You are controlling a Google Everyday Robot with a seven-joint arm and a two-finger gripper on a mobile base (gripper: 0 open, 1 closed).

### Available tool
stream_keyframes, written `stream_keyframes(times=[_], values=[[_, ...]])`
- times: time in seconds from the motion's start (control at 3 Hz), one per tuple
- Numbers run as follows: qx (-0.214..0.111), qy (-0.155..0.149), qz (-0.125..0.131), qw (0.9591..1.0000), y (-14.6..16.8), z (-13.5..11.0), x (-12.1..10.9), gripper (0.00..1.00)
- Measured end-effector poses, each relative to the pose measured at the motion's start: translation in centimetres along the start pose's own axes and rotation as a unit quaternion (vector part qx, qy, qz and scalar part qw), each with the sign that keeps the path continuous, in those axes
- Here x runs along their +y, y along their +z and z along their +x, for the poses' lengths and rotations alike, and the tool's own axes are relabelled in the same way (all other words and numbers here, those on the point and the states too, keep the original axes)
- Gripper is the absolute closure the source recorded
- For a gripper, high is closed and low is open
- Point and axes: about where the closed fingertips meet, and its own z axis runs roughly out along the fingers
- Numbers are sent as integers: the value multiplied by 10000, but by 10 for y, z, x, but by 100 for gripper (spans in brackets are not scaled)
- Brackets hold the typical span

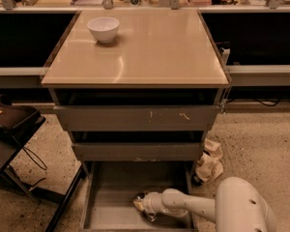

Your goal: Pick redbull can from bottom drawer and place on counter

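Note:
The bottom drawer [106,211] is pulled out at the foot of the grey cabinet. My white arm reaches into it from the lower right. My gripper [143,203] is low over the drawer floor, near its middle. The redbull can does not show clearly. It may be the small shiny dark bit [151,217] right under the gripper, but I cannot tell. The counter [150,52] is the glossy beige top of the cabinet, well above the gripper.
A white bowl [103,29] stands on the counter's far left corner. Two grey drawers [135,120] sit above the open one. A crumpled paper bag [210,161] lies on the floor to the right. A dark stand [9,139] is at the left. A cluttered shelf runs behind.

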Motion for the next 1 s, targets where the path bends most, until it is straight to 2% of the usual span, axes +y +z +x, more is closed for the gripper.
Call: stream_keyframes(times=[0.33, 0.67, 1.0], values=[[0, 0, 0, 10000, -1, 0, 0, 100], [-223, 160, 95, 9996, -41, -4, -23, 100], [-322, 430, 245, 9983, -72, 18, -40, 100]])
